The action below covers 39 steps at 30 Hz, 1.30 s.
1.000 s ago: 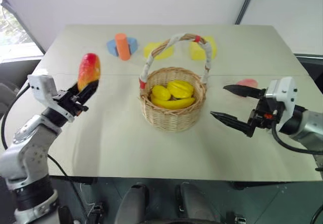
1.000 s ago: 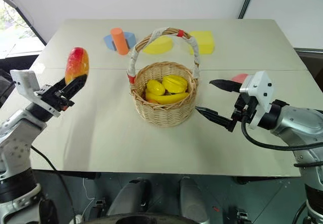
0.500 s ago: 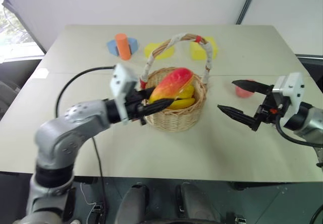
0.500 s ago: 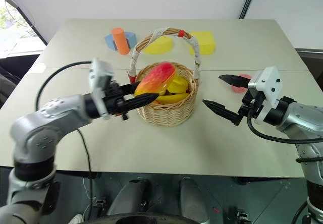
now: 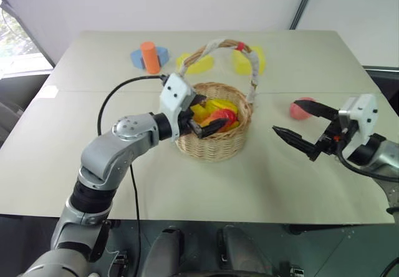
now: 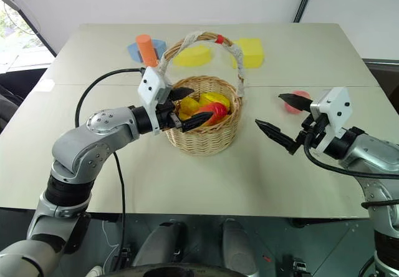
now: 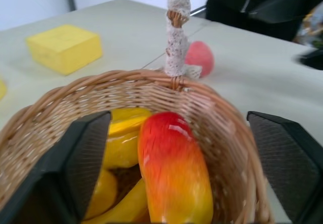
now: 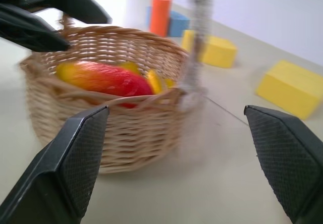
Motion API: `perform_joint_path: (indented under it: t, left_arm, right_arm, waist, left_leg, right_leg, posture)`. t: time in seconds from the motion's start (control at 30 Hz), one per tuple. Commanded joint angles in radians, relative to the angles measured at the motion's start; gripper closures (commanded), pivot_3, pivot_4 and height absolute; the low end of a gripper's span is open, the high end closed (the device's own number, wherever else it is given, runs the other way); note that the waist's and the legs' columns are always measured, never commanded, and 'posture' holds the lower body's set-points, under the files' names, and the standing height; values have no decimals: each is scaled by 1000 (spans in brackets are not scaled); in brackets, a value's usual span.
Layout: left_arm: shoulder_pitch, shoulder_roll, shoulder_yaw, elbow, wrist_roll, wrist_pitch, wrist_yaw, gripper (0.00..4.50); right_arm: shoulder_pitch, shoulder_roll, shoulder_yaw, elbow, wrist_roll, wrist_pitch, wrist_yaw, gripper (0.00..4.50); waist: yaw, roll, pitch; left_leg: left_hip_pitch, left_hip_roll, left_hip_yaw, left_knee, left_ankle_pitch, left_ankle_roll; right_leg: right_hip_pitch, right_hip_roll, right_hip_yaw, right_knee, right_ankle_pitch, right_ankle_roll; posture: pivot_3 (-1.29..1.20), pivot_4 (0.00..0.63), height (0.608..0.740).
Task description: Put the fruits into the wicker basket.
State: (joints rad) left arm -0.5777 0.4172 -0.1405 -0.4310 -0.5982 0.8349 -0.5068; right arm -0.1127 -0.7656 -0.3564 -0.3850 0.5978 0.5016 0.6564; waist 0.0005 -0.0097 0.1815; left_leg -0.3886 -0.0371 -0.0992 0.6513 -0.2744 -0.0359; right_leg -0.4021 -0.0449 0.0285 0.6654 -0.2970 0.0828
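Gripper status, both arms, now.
Left gripper: open over the wicker basket, holding nothing; the red-and-yellow fruit lies in the basket.
Right gripper: open, empty, near the pink fruit.

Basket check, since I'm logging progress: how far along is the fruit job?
Done: the red-and-yellow fruit lies in the basket on the yellow fruits; the left gripper stands open over it. In hand: nothing; the right gripper is open near the pink fruit. Left: that pink fruit, on the table.
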Motion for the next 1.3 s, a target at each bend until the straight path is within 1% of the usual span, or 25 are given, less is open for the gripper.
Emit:
perform_joint_path:
  t: [0.03,0.13,0.3,0.47,0.77,0.83,0.87,0.97,1.0,1.07,1.1,1.17,1.27,1.3]
  left_arm:
    - [37,4,76,-61,-79,-52,-83,51]
    - [83,33,112,-89,-110,-101,-162,51]
    - [139,96,117,-114,-99,-141,-228,51]
    - [150,119,108,-111,-82,-154,-238,51]
    - [161,119,99,-118,-73,-166,-226,51]
    - [163,117,100,-118,-74,-167,-225,0]
    - [165,116,101,-118,-74,-167,-225,0]
    - [173,119,109,-115,-71,-174,-231,0]
    - [177,120,112,-113,-71,-177,-233,0]
    - [186,122,123,-107,-69,-187,-233,0]
    - [198,126,138,-102,-67,-196,-234,0]
    - [224,137,171,-91,-70,-214,-240,0]
    - [275,165,226,-65,-58,-265,-267,0]
    - [297,174,257,-51,-71,-276,-282,0]
  right_arm:
    - [-95,48,25,155,-112,-13,-145,0]
    - [-188,83,51,292,-207,-49,-236,0]
    - [-320,116,87,515,-296,-74,-298,0]
    - [-427,145,99,716,-315,-115,-276,0]
    - [-541,171,123,941,-362,-164,-268,0]
    - [-549,177,115,953,-358,-164,-265,520]
    - [-551,180,109,954,-356,-164,-266,813]
    - [-553,185,85,941,-336,-149,-271,2175]
    - [-551,184,78,929,-332,-144,-274,2312]
    - [-531,176,72,868,-322,-134,-257,2312]
    - [-503,163,68,793,-309,-121,-236,2312]
    - [-437,134,64,637,-281,-93,-183,2312]
    - [-292,64,71,362,-233,-91,-50,2312]
    - [-231,39,60,245,-186,-82,5,2312]
  waist:
    - [-2,0,0]
    - [-15,1,0]
    - [-16,1,0]
    - [-16,2,0]
    - [-19,2,0]
    - [-20,2,0]
    - [-19,2,0]
    - [-18,2,0]
    - [-18,2,0]
    - [-18,2,0]
    - [-18,2,0]
    - [-17,2,-1]
    - [-14,2,-1]
    - [-14,2,-1]
  left_leg:
    - [0,0,0,0,1,-1]
    - [0,0,1,0,3,-5]
    - [0,0,2,-1,3,-4]
    - [0,0,8,-1,0,0]
    - [0,0,9,-1,0,0]
    - [0,1,9,-1,0,0]
    - [0,1,9,-1,0,0]
    - [0,1,10,-1,0,0]
    - [0,1,10,-1,0,0]
    - [0,1,10,-1,0,0]
    - [0,1,10,-1,0,0]
    - [0,1,10,-1,0,1]
    - [-1,1,9,-2,-1,2]
    - [0,1,8,-2,-2,3]
  right_leg:
    - [0,0,0,0,0,0]
    - [-1,0,1,1,0,0]
    - [-2,0,1,1,0,0]
    - [-2,0,2,1,0,0]
    - [-2,0,4,1,0,0]
    - [-2,0,4,2,0,0]
    - [-2,1,4,2,0,0]
    - [-2,0,5,2,0,0]
    - [-2,0,5,2,0,0]
    - [-2,0,5,2,0,0]
    - [-3,0,5,2,0,0]
    - [-3,0,6,2,0,0]
    - [-5,0,7,1,0,0]
    - [-4,0,7,1,0,0]
  posture:
    - [0,150,740]
    - [0,150,740]
    - [0,150,740]
    - [0,150,740]
    - [0,150,740]
    - [0,150,740]
    - [0,150,740]
    - [0,150,740]
    - [0,150,740]
    - [0,150,740]
    - [0,150,740]
    - [0,150,740]
    - [0,150,740]
    - [0,150,740]
